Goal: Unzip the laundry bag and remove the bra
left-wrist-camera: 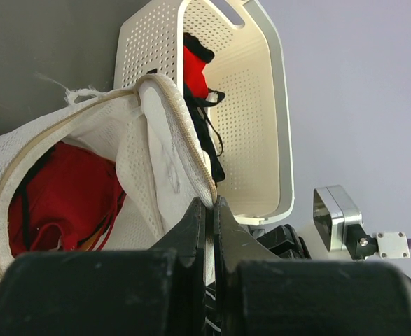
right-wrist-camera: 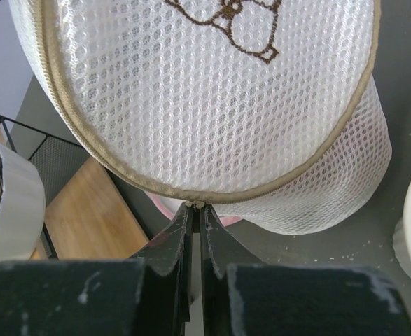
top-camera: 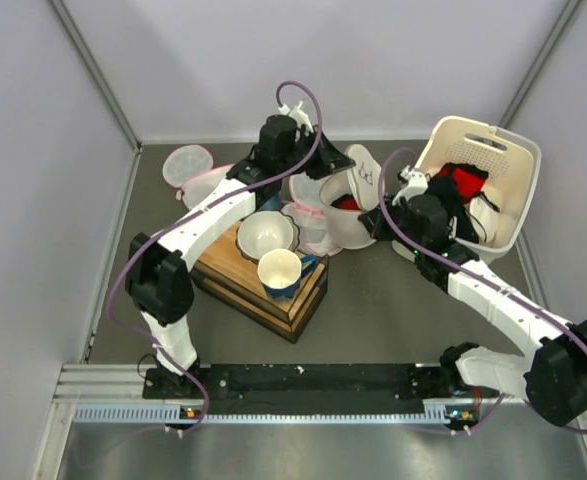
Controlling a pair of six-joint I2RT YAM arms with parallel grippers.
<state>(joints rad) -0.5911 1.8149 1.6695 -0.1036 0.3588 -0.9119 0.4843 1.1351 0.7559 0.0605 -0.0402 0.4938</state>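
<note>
The white mesh laundry bag [top-camera: 345,226] lies at mid-table with its zipper partly open and its round flap raised. The red bra [top-camera: 345,203] shows inside the opening; the left wrist view shows it [left-wrist-camera: 65,199] still in the bag. My left gripper [top-camera: 325,168] is shut on the bag's beige zipper rim [left-wrist-camera: 184,133], its tips [left-wrist-camera: 211,203] pinching the edge. My right gripper [top-camera: 381,213] is shut on the zipper pull [right-wrist-camera: 197,204] at the rim of the round end [right-wrist-camera: 212,91], which bears a brown bra drawing.
A cream perforated basket [top-camera: 503,150] at the back right holds red and black garments. A wooden box [top-camera: 263,285] carries a bowl [top-camera: 266,234] and a cup [top-camera: 279,270]. Small pink-trimmed mesh bags [top-camera: 189,163] lie at the back left. Grey walls enclose the table.
</note>
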